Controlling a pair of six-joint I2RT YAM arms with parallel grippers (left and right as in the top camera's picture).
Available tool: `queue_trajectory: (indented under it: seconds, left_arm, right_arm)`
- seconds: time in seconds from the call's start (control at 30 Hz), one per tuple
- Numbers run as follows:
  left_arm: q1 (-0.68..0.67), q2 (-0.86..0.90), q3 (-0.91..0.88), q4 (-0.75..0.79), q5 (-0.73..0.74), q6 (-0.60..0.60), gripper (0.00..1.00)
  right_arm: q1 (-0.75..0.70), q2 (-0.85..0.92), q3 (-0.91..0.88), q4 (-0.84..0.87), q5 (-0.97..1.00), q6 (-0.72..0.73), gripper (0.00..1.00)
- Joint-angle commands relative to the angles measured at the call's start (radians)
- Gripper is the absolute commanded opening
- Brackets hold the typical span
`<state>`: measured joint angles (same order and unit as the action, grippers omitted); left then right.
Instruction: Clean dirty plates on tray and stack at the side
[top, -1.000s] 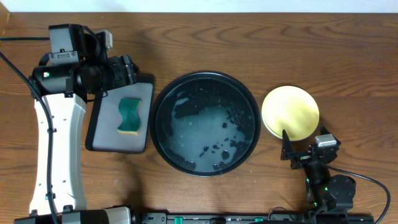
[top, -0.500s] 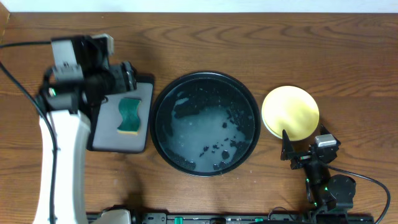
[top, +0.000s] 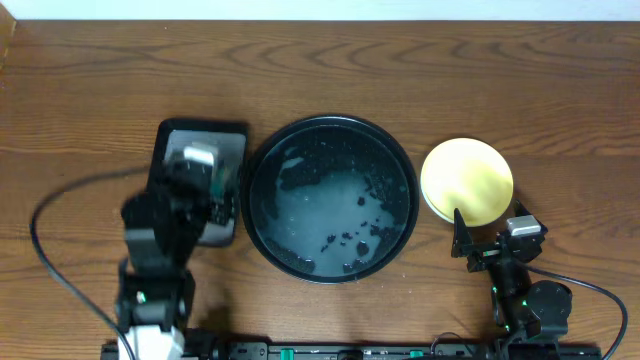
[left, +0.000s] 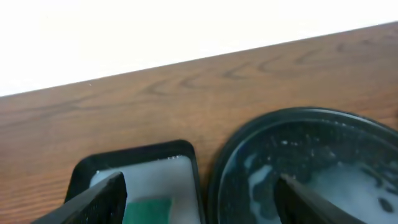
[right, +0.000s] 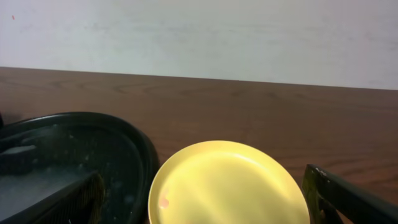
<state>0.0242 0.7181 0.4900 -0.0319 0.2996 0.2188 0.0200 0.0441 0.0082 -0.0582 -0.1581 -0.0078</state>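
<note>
The round black tray (top: 330, 121) sits mid-table holding soapy water with dark gaps in the suds, with no plate in it; it also shows in the left wrist view (left: 298, 124) and the right wrist view (right: 93, 130). The pale yellow plate (top: 467, 180) lies on the table to its right, with a small pink spot near its left rim (right: 230, 180). The mint green plates do not show in any view. My left gripper (top: 205, 195) (left: 199, 190) is open and empty. My right gripper (top: 490, 236) (right: 205, 196) is open and empty, just in front of the yellow plate.
A small rectangular black-rimmed grey tray (top: 200, 135) (left: 130, 163) stands left of the round tray. A green sponge (left: 146, 208) lies in it, below my left gripper. The left arm covers the tray's near half from overhead.
My left arm has pulled back from the far left toward the table's front and now hangs over the near part of the grey tray, partly hiding the sponge from overhead. The right arm has not moved.
</note>
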Motion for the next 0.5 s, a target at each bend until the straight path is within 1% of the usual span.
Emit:
queue_trajectory:
  seconds: [0.0, 0.2, 0.37, 0.47]
  left_arm:
    - [0.002, -0.140, -0.148, 0.056, -0.025, 0.045, 0.76]
    - [0.002, -0.343, -0.322, 0.076, -0.050, 0.074, 0.76]
    - [0.002, -0.481, -0.406, 0.073, -0.062, 0.122, 0.76]
    - [0.003, -0.552, -0.441, 0.052, -0.082, 0.126, 0.76]
  right_arm:
    - [0.008, 0.000, -0.003, -0.002, -0.004, 0.011, 0.99]
    - [0.008, 0.000, -0.003, -0.003, -0.004, 0.011, 0.99]
    - [0.008, 0.000, -0.003, -0.003, -0.004, 0.011, 0.99]
    - [0.008, 0.000, -0.003, -0.003, -0.004, 0.011, 0.99]
